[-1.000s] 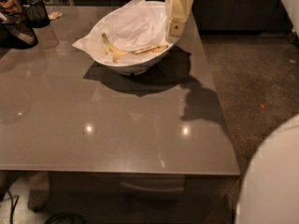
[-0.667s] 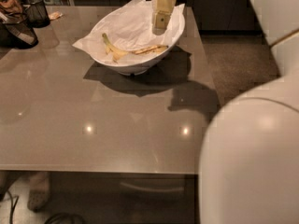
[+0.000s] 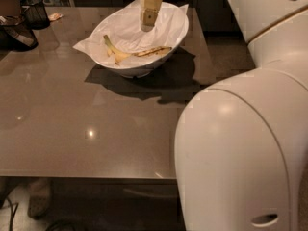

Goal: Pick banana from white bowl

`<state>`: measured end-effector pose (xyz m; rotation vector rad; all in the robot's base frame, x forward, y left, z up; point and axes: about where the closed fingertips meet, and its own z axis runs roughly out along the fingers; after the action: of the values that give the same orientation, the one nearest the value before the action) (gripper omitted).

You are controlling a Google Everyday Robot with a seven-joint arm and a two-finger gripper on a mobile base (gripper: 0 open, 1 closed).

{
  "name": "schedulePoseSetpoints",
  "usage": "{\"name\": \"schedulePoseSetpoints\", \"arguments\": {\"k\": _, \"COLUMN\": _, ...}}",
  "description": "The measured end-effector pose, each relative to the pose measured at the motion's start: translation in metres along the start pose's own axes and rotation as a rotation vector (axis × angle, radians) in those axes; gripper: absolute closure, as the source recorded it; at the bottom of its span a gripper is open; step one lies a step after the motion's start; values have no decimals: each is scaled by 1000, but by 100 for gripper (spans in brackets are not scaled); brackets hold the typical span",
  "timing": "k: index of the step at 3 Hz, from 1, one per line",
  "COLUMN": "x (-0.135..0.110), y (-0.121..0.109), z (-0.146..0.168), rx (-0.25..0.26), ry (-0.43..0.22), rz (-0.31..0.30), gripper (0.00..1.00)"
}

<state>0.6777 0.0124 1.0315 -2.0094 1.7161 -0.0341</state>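
One tool (image 3: 148,23) hangs above white bowl (image 3: 144,70) (banana (image 3: 136,54) inside).

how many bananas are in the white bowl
1. The banana lies across the near side of the white bowl, on the crinkled paper, stem to the left. The gripper hangs above the bowl's far side. Paper folds could hide something more.

The claw (image 3: 148,24) hangs over the white bowl (image 3: 144,70), banana (image 3: 126,55) inside.

Likely office: table (image 3: 72,143), mesh cup (image 3: 36,12); hand (image 3: 149,22) above white bowl (image 3: 144,70)
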Motion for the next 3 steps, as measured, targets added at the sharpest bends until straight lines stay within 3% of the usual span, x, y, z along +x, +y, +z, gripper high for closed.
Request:
{"name": "schedulePoseSetpoints", "arguments": {"k": 2, "x": 8, "y": 6, "z": 37, "rx": -98, "ry": -59, "rz": 63, "gripper": 0}}
{"name": "schedulePoseSetpoints", "arguments": {"k": 3, "x": 9, "y": 0, "z": 58, "rx": -123, "ry": -71, "rz": 92, "gripper": 17}}
